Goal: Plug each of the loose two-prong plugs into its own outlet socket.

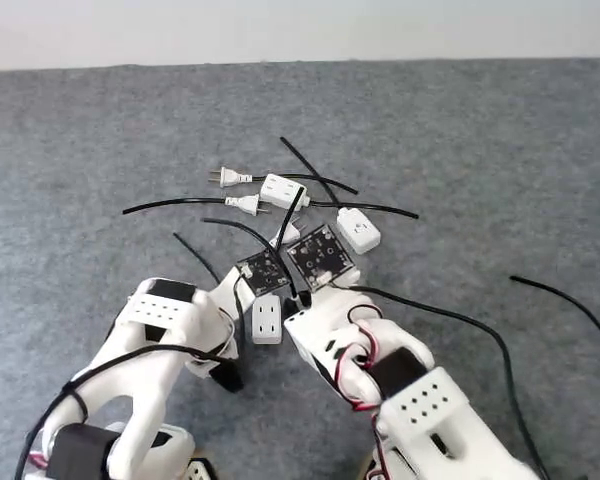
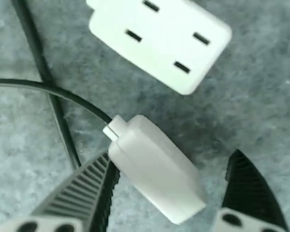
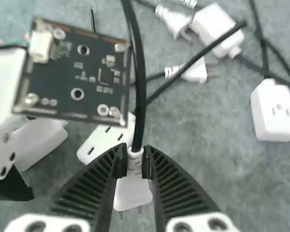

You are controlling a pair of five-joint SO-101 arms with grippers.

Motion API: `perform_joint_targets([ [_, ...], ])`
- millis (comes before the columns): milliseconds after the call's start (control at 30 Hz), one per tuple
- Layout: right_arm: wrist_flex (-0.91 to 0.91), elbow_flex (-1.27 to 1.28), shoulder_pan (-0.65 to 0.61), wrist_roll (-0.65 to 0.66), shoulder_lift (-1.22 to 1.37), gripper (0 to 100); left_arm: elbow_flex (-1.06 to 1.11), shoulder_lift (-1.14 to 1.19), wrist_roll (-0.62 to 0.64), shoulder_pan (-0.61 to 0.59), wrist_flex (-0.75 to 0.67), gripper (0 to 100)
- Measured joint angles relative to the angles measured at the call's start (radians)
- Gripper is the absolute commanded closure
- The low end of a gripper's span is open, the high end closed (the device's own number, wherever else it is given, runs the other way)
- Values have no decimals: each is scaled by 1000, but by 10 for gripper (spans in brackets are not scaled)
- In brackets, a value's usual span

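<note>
Right wrist view: right fingers (image 3: 92,188) clamp a white plug (image 3: 130,186); left wrist view: left fingers (image 2: 82,193) apart around a white outlet block.

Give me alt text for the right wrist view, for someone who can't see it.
The right gripper is shut on a white two-prong plug with a black cord, above grey carpet. Beyond lie a white outlet block and another loose white plug.
</note>
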Motion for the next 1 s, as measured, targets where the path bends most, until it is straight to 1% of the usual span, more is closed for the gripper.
perform_joint_targets([
  [200,-3,-2,3,0,38,991,0,0,0,21,0,669],
  [300,-3,-9,58,-21,18,991,0,0,3,5,0,669],
  [433,37,-9,135,-32,-91,991,0,0,69,-29,-34,669],
  [600,114,-9,155,-51,-244,991,0,3,152,-35,-58,669],
  [667,133,-9,152,-51,-290,991,0,3,176,-35,-63,669],
  [800,140,-8,75,-52,-341,991,0,3,187,-35,-66,669],
  [900,117,18,11,-52,-341,991,0,3,187,-35,-66,669],
  [1000,83,25,-17,-52,-298,991,0,3,190,-20,-66,669],
])
